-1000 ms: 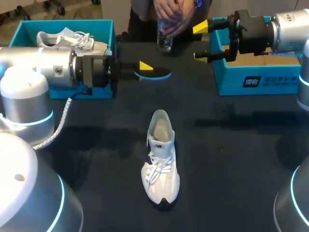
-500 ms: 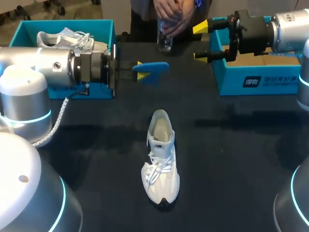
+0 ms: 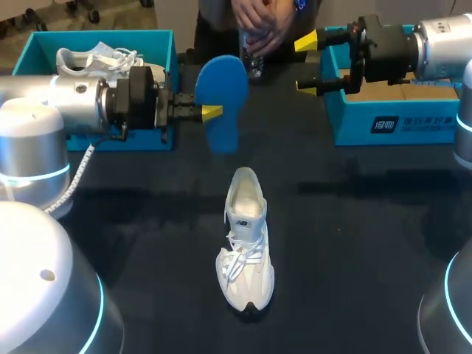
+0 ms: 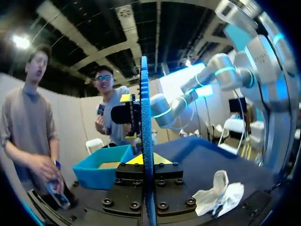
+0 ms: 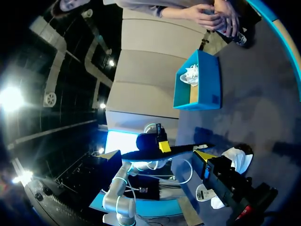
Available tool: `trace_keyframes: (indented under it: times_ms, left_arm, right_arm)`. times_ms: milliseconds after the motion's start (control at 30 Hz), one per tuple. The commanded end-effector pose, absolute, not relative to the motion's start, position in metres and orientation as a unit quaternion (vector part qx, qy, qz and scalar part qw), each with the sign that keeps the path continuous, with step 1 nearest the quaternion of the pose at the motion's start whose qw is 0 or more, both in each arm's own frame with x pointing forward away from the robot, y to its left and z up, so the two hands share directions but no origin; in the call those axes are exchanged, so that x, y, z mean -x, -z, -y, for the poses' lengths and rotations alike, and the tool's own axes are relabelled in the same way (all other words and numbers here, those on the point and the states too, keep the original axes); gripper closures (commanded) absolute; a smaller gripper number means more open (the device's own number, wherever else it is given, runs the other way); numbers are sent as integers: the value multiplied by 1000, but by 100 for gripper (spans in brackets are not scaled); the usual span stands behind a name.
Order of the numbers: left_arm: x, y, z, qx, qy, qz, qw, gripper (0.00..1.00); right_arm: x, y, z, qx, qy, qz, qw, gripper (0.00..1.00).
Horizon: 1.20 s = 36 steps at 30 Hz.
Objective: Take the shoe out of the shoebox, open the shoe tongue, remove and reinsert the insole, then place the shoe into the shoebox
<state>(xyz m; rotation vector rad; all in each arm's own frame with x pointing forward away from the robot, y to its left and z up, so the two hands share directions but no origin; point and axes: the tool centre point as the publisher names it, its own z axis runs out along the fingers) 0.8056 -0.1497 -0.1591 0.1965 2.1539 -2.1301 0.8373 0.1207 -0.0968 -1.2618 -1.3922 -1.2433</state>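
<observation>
A white shoe (image 3: 245,243) lies on the dark table, toe towards the near edge, with its tongue pulled open and its inside bare. My left gripper (image 3: 210,112) is shut on a blue insole (image 3: 222,99), held in the air in front of the left shoebox (image 3: 96,35), its broad face turned towards the head camera. In the left wrist view the insole (image 4: 145,141) stands edge-on between the yellow tips of the left gripper (image 4: 143,159). My right gripper (image 3: 307,63) hangs open and empty by the right shoebox (image 3: 354,125). From the right wrist, the right gripper (image 5: 155,155) faces the insole (image 5: 181,149).
A second white shoe (image 3: 103,60) rests inside the left shoebox. At the table's far edge a person's hands (image 3: 258,18) hold a clear bottle (image 3: 253,63). Open dark tabletop surrounds the shoe on all sides.
My left wrist has rolled: the insole went from lying flat to standing up with its broad face showing, and sits at about the same height. The right arm and shoe have not moved.
</observation>
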Motion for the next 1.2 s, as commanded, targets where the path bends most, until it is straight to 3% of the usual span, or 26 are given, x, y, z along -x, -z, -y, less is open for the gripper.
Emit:
trace_keyframes:
  times_ms: [33, 233, 567, 600, 633, 933, 1200]
  left_arm:
    - [-808, 160, 150, -15, 706, -708, -1, 100]
    - [-804, 160, 155, 23, 722, -692, -11, 100]
    - [-788, 167, 154, 273, 684, -660, -146, 100]
    - [-786, 166, 156, 287, 673, -669, -129, 100]
    - [-785, 160, 157, 283, 671, -684, -47, 100]
    - [-785, 160, 157, 283, 671, -684, -47, 100]
    - [-813, 157, 147, 344, 641, -644, -235, 100]
  right_arm:
    - [-837, 97, -121, 507, 497, 558, 429, 0]
    - [-837, 97, -121, 507, 497, 558, 429, 0]
    - [-837, 97, -121, 507, 497, 558, 429, 0]
    - [-837, 97, -121, 507, 497, 558, 429, 0]
    - [-837, 97, -121, 507, 497, 558, 429, 0]
    - [-837, 97, -121, 507, 497, 558, 429, 0]
    - [-837, 97, -121, 507, 497, 558, 429, 0]
